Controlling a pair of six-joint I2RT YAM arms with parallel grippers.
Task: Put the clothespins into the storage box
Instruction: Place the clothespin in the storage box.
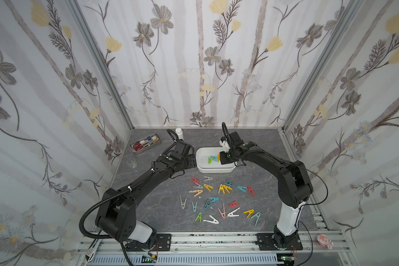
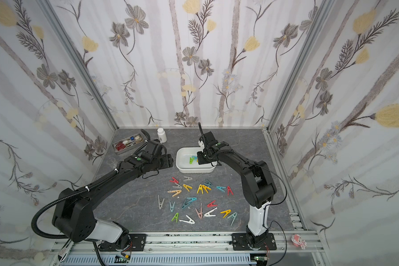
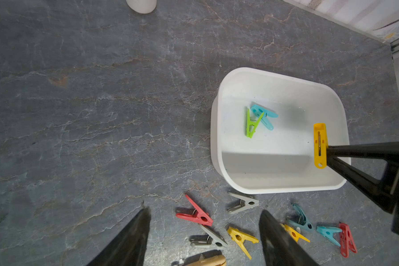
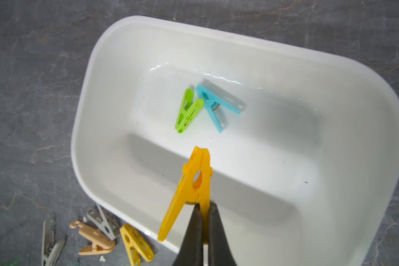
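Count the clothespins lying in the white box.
2: a green pin and a blue pin, side by side mid-floor of the box. A yellow pin hangs over it in the right gripper, unreleased. Little is hidden.

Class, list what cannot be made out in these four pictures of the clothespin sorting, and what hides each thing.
- Yellow plastic clothespin: in the top right view, almost wholly hidden behind the right gripper shut on it.
- Beige plastic clothespin: left wrist view, cut off by the picture's edge.
- White bottle: left wrist view, cut off by the edge.
- Narrow metal tray: in both top views, contents too small to identify.
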